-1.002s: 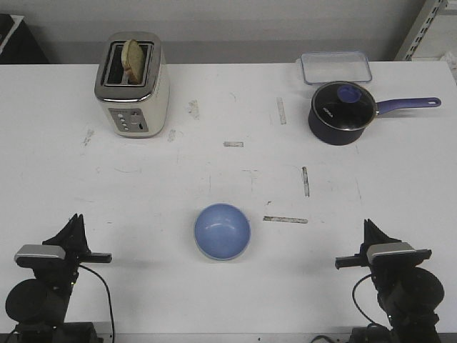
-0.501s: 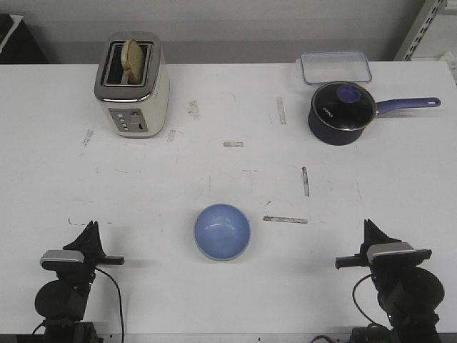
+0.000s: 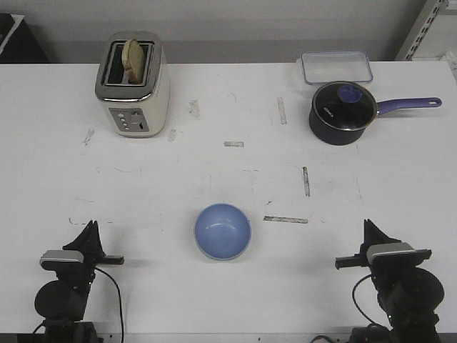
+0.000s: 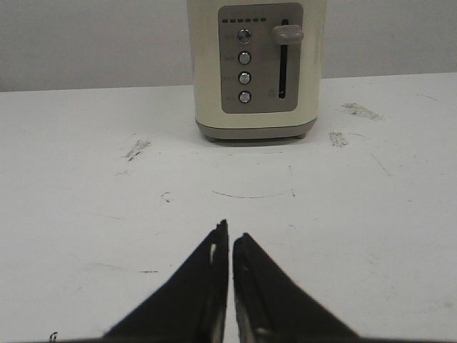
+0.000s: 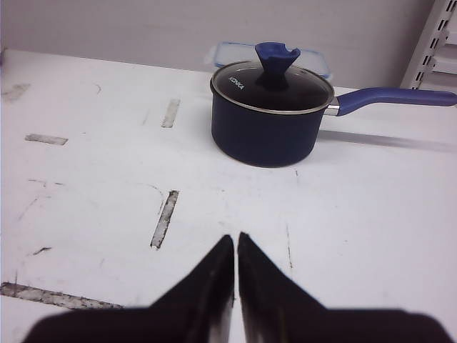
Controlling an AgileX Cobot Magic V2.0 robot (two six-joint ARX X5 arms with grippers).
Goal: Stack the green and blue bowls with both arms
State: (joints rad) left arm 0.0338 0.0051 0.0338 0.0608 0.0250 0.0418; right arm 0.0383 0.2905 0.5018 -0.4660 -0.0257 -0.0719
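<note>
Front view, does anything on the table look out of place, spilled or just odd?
Nothing is spilled or tipped. One oddity: only the blue bowl shows on the table; no green bowl can be seen separately. The tabletop carries scuffs and worn tape marks. The toaster holds a slice of bread.

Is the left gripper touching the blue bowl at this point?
Apart. The front view shows bare white table between the left gripper and the blue bowl; the left wrist view shows it shut with no bowl near.
</note>
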